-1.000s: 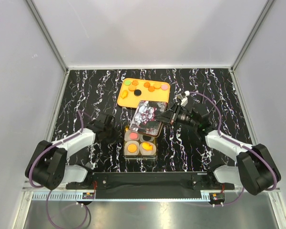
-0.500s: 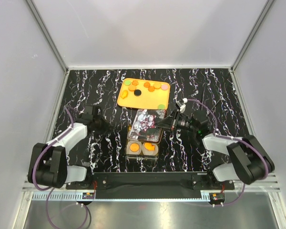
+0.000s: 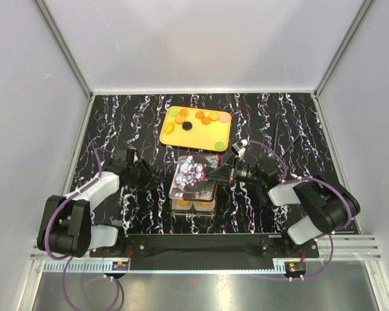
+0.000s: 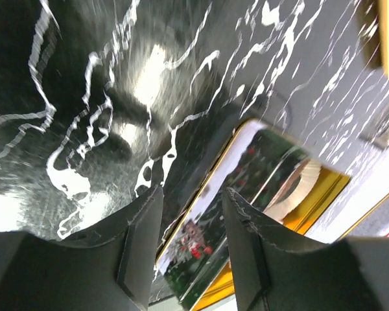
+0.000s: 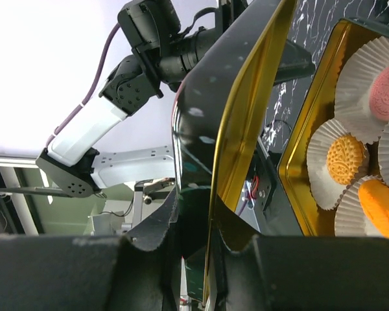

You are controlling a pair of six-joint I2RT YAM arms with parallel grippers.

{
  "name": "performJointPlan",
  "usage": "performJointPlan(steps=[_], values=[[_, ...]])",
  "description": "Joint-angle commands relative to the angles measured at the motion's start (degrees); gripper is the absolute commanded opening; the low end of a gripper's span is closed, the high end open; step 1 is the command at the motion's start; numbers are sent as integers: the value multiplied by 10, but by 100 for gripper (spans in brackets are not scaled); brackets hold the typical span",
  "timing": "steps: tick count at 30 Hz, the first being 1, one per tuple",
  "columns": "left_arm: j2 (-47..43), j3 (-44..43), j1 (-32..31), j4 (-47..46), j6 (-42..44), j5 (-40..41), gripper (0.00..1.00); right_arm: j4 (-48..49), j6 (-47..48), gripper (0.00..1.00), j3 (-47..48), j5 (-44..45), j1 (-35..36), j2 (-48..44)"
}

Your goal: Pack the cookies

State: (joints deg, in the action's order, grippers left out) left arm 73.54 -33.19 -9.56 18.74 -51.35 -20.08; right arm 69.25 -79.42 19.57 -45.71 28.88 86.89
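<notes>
Right now my right arm is folded low, with the elbow drawn back toward its base. The right gripper is clamped on the right edge of the lid. In the wrist view both fingers pinch the gold rim, and the lid stands edge-on to that camera. My left arm reaches forward over the table. The left gripper is just beside the lid's left side, fingers spread and holding nothing. Between them the wrist view shows the lid's flowered, mirror-like face, tilted.

A second ago the lid was tipped up and sat farther toward the tray, leaving four cups uncovered. Now it lies over most of the tin, and only the near row shows from above. My right gripper has pulled back toward me with it. The left gripper had swung outward half a second ago and is close to the tin again.

Most of the cookies lie on the orange tray beyond the tin — orange ones, green, black, pink — well apart from both grippers. Others sit in white paper cups inside the tin: one pink, one tan, one orange. Whether the lid's left edge touches the tin I cannot tell.
</notes>
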Motion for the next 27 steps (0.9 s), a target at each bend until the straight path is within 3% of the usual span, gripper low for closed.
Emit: performJointPlan(steps=[1, 9, 19, 27], values=[[-16, 18, -6, -42, 6, -51, 47, 80, -4, 0, -1, 5, 16, 26], [-9, 28, -47, -56, -5, -44, 34, 202, -35, 0, -5, 11, 41, 129], [10, 16, -92, -55, -19, -24, 30, 185, -14, 1, -22, 19, 36, 123], [16, -3, -103, -48, -15, -28, 30, 103, 19, 23, -41, 15, 9, 57]])
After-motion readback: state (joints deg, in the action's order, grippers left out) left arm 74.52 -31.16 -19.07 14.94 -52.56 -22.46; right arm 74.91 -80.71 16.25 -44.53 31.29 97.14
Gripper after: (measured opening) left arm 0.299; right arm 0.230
